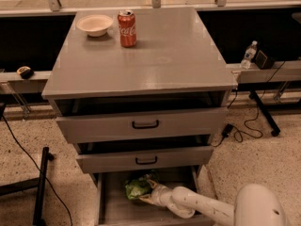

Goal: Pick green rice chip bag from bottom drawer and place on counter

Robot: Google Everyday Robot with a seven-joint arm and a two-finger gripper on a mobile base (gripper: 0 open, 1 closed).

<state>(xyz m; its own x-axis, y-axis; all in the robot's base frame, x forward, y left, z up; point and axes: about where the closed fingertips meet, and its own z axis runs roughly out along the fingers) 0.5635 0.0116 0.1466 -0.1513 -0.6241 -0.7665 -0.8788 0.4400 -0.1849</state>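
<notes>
The green rice chip bag (137, 189) lies crinkled in the open bottom drawer (110, 210), near its back. My gripper (149, 192) reaches into that drawer from the lower right on a white arm and sits against the bag's right side, partly covering it. The counter (169, 55) is the flat grey cabinet top above, well clear of the gripper.
A red cola can (127, 28) and a white bowl (94, 25) stand at the counter's back left. The two upper drawers with black handles (145, 124) are slightly pulled out above the gripper. A water bottle (248, 55) stands on the right ledge; cables lie on the floor.
</notes>
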